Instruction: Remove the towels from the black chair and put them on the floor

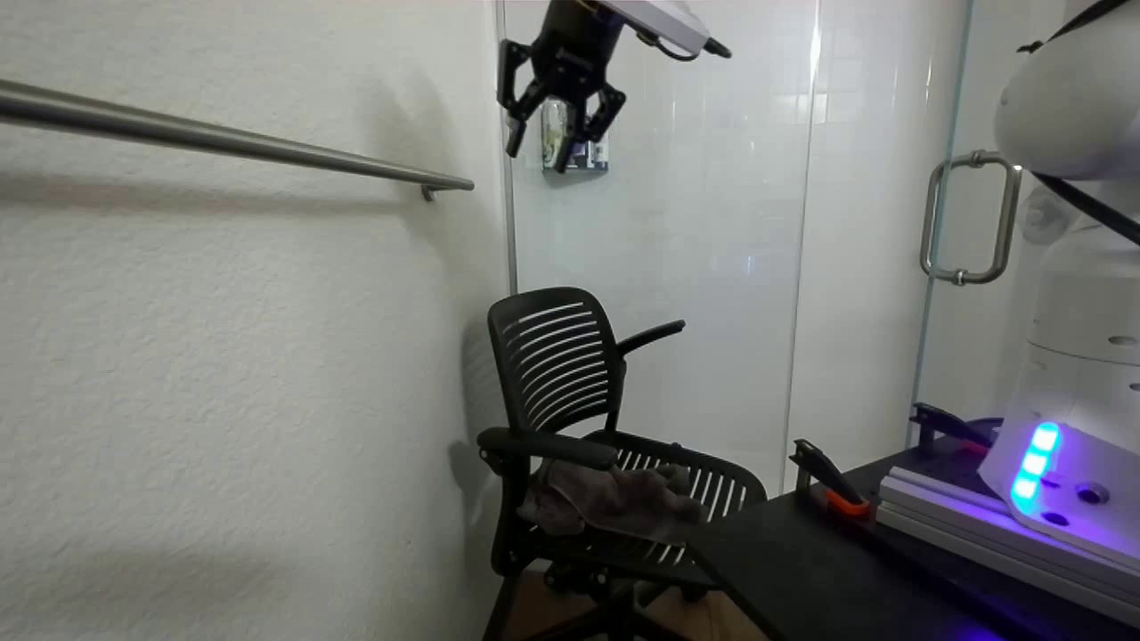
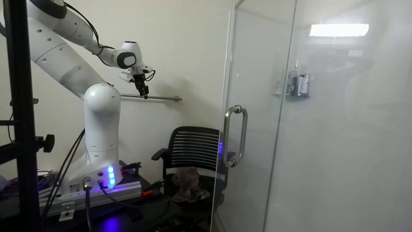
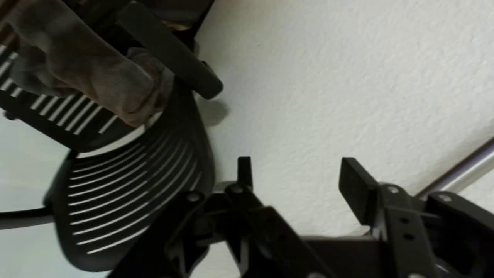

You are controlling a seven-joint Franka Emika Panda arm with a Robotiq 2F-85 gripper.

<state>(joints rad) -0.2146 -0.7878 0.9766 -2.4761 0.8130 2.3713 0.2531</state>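
Observation:
A crumpled grey-brown cloth, the towels (image 1: 614, 503), lies on the seat of the black chair (image 1: 557, 365), partly behind an armrest in an exterior view. Whether the heap is one towel or more I cannot tell. The same towels (image 2: 188, 185) show beside the glass, while the wrist view has the towels (image 3: 92, 73) at upper left, near the chair's slatted backrest (image 3: 135, 193). High above the chair, apart from it and the cloth, is my gripper (image 1: 539, 158). Its fingers are spread in the wrist view, with only bare wall seen between them, so the gripper (image 3: 295, 166) is open and empty.
A metal bar (image 1: 223, 138) runs along the wall near gripper height. The black table (image 1: 784, 561) with clamps (image 1: 824, 481) reaches toward the seat. A glass door with a metal handle (image 2: 243, 135) stands beside the chair, and bottles (image 2: 299, 85) sit on a shelf behind glass.

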